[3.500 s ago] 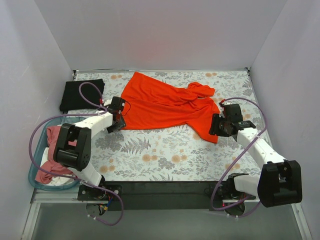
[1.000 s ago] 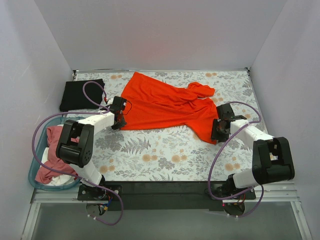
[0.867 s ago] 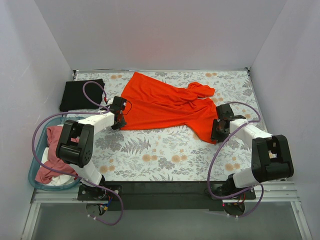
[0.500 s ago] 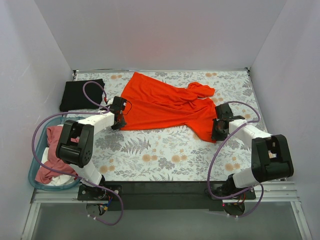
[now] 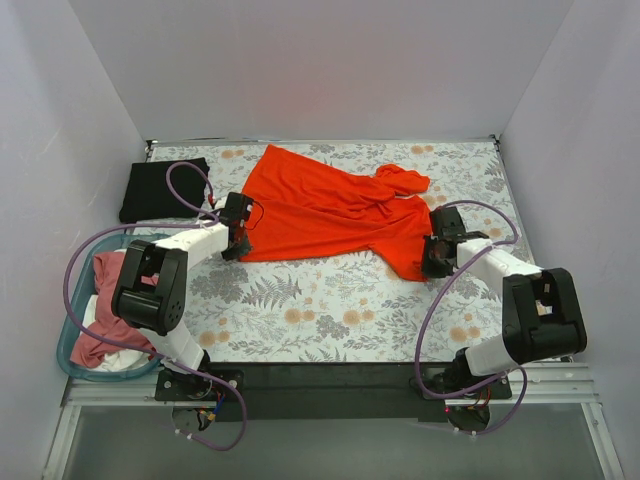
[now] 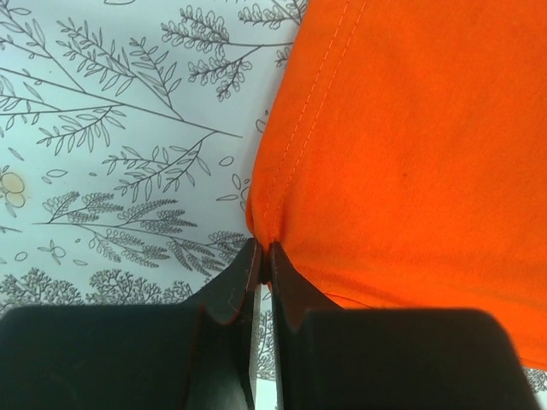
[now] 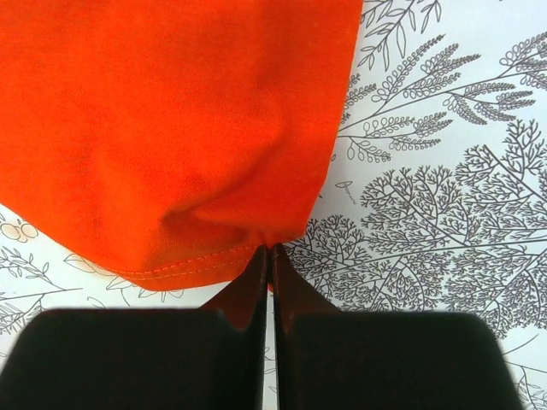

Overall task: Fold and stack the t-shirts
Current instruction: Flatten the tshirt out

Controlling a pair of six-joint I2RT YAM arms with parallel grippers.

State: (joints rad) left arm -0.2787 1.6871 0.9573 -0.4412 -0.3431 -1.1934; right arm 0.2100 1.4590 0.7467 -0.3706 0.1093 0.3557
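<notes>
The bright orange-red t-shirt [image 5: 330, 215] lies spread across the middle of the floral table, a bunched sleeve at its far right. My left gripper [image 5: 237, 240] is shut on the shirt's near-left hem corner [image 6: 267, 239], the cloth pinched between its black fingertips. My right gripper [image 5: 432, 262] is shut on the shirt's near-right hem corner [image 7: 269, 241], where the fabric puckers at its tips. A folded black t-shirt [image 5: 163, 188] rests at the far left. Dusty pink [image 5: 105, 270] and white [image 5: 92, 312] t-shirts lie heaped in the basket.
A teal plastic basket [image 5: 66, 345] stands at the near left beside the left arm. White walls close in the table on three sides. Purple cables loop from both arms. Bare floral tabletop [image 5: 320, 310] stretches in front of the orange shirt.
My right gripper has shut on the orange shirt's near-right corner. The left gripper has closed on the shirt and has not moved.
</notes>
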